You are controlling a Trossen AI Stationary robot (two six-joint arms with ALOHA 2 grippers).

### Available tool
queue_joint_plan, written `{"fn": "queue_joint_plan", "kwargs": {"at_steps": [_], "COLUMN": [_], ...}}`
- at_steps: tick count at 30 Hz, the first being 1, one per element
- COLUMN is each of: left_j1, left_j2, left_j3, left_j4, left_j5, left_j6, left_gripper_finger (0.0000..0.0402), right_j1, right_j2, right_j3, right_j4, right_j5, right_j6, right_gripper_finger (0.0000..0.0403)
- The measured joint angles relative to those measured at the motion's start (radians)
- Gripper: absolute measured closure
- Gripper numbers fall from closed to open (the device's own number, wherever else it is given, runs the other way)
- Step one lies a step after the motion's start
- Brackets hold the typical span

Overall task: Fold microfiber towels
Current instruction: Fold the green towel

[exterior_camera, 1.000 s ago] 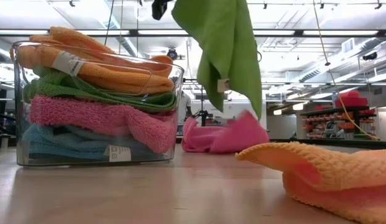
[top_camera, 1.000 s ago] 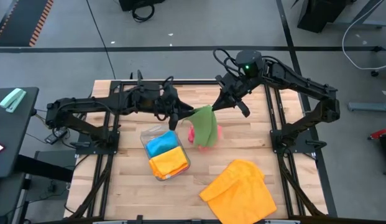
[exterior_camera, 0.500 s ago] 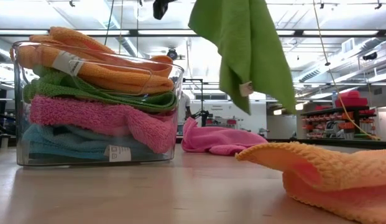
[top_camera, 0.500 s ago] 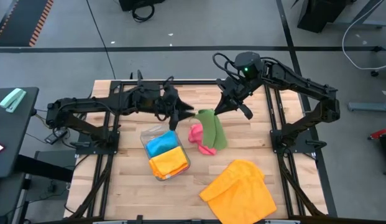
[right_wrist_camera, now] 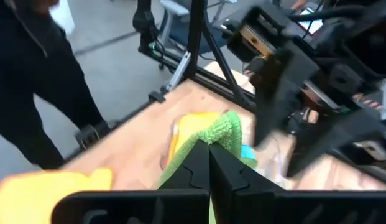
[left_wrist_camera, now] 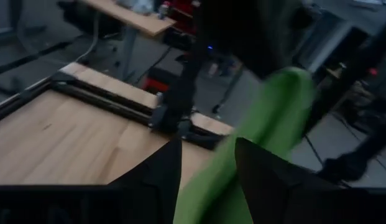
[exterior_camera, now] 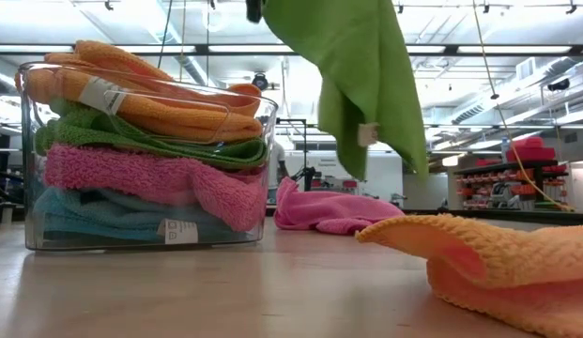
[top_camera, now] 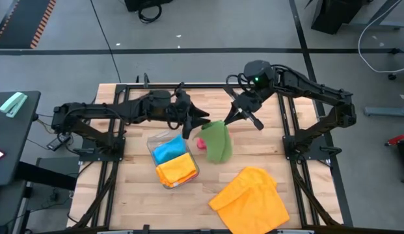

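Note:
A green microfiber towel (top_camera: pixel 218 140) hangs above the middle of the table, with my right gripper (top_camera: pixel 226 121) shut on its top. In the low view its lower end (exterior_camera: pixel 366 141) hangs clear above the wood. My left gripper (top_camera: pixel 203 121) is open beside the towel's upper edge, and in its wrist view green cloth (left_wrist_camera: pixel 211 186) shows between its fingers. A pink towel (exterior_camera: pixel 333 211) lies crumpled on the table behind the green one. An orange towel (top_camera: pixel 250 198) lies spread at the near right. My left gripper has the green towel's upper part (left_wrist_camera: pixel 267 118) between its spread fingers; I cannot tell whether they touch it. My right gripper pinches the towel's top edge (right_wrist_camera: pixel 222 132) between its two shut fingers, slanting down from the far right. The towel hangs slack below them, clear of the table.
A clear tray (exterior_camera: pixel 24 150) left of centre holds a stack of folded orange, green, pink and blue towels (top_camera: pixel 170 159). Black frame rails run along the table's left, far and right edges. A person in dark clothes (right_wrist_camera: pixel 31 74) stands at the near side of the table.
My right gripper has rolled about its own line, and the green towel has swung under it toward the right and partly back, staying clear of the table. My left gripper has edged toward the towel's upper edge.

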Motion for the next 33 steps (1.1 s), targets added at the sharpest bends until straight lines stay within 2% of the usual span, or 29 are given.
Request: {"fn": "queue_joint_plan", "kwargs": {"at_steps": [8,17,27,33], "left_j1": [-0.029,-0.029,-0.029,-0.029], "left_j2": [0.005,0.005,0.047,0.057], "left_j3": [0.000,0.000,0.000,0.001], "left_j4": [0.020,0.011,-0.116,-0.110], "left_j5": [0.007,-0.024,-0.027,-0.027], "left_j6": [0.051,0.104,0.119,0.131], "left_gripper_finger": [0.0248,0.0251,0.0264,0.0291], "right_j1": [0.004,0.004,0.004,0.004], "right_j2": [0.000,0.000,0.000,0.000], "right_j3": [0.000,0.000,0.000,0.000], "right_j4": [-0.033,-0.031,-0.012,-0.011], "right_j5": [0.026,0.026,0.026,0.021], "right_j6": [-0.106,-0.111,-0.111,-0.111], "right_gripper_finger": [0.0402,0.0402,0.0402,0.0402]}}
